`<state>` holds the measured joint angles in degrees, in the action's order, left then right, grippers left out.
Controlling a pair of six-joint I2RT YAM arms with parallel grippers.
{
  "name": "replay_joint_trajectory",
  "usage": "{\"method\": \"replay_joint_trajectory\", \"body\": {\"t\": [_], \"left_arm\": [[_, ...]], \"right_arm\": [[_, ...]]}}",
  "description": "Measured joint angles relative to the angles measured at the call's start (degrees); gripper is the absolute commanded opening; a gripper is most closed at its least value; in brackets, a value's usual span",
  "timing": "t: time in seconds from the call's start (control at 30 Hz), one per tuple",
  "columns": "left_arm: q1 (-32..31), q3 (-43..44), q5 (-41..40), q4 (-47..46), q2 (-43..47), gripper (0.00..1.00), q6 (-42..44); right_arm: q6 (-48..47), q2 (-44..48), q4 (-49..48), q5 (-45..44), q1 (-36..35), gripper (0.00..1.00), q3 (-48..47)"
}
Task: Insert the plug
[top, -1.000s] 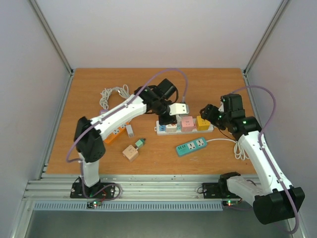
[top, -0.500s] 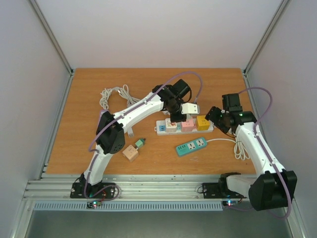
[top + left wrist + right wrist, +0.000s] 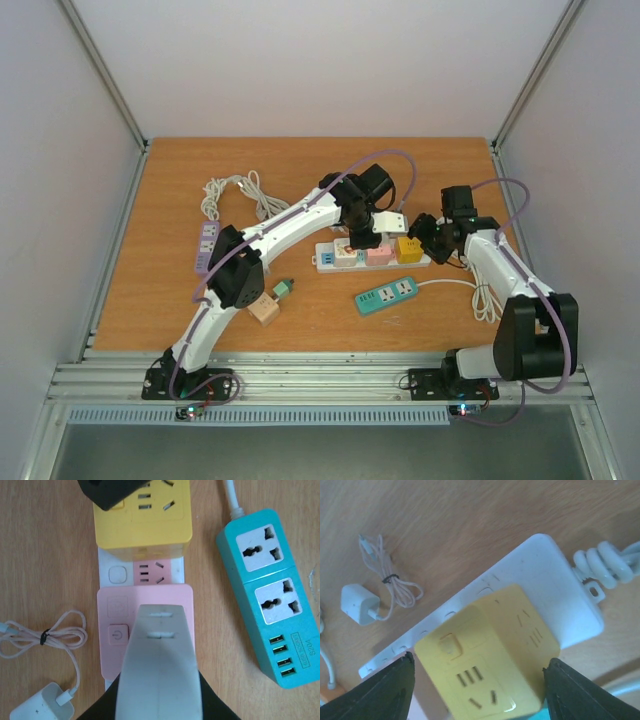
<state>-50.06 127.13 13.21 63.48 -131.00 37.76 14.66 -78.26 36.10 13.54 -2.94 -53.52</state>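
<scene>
A white power strip (image 3: 425,259) lies mid-table with a white cube (image 3: 345,256), a pink cube (image 3: 378,253) and a yellow cube plug (image 3: 408,247) seated on it. My right gripper (image 3: 422,236) is open and straddles the yellow cube (image 3: 485,665). Its black fingers (image 3: 387,692) stand close to the cube's two sides, and I cannot tell if they touch. My left gripper (image 3: 390,222) is shut and holds a white plug. The white plug hovers over the pink cube (image 3: 112,630), beside the yellow cube (image 3: 145,525).
A teal power strip (image 3: 387,295) lies just in front of the white one. A coiled white cord (image 3: 487,300) sits at the right. Behind lie a white charger with cable (image 3: 40,707) and a cable bundle (image 3: 228,192). At the left are a purple strip (image 3: 206,245) and a beige cube (image 3: 264,308).
My left arm has stretched to the right along the strip, so its shut fingers now hang over the pink cube. My right gripper has drawn in around the yellow cube.
</scene>
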Motion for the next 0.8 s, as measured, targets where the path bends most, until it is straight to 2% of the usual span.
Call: {"method": "replay_joint_trajectory", "body": {"t": [0.2,0.43,0.8], "left_arm": [[0.0,1.9,-0.9,3.7,-0.7,0.0,-0.3],[-0.1,4.1,-3.4,7.0,-0.7,0.0,-0.4],[0.0,6.4,-7.1,15.2,-1.0,0.0,0.3]], "right_arm": [[-2.2,-4.7,-3.1,4.2,0.5,0.6,0.2],[-4.6,-5.9,-7.0,11.7,0.4,0.59,1.8],[-8.9,-6.7,-7.8,16.1,-3.0,0.58,2.8]]}}
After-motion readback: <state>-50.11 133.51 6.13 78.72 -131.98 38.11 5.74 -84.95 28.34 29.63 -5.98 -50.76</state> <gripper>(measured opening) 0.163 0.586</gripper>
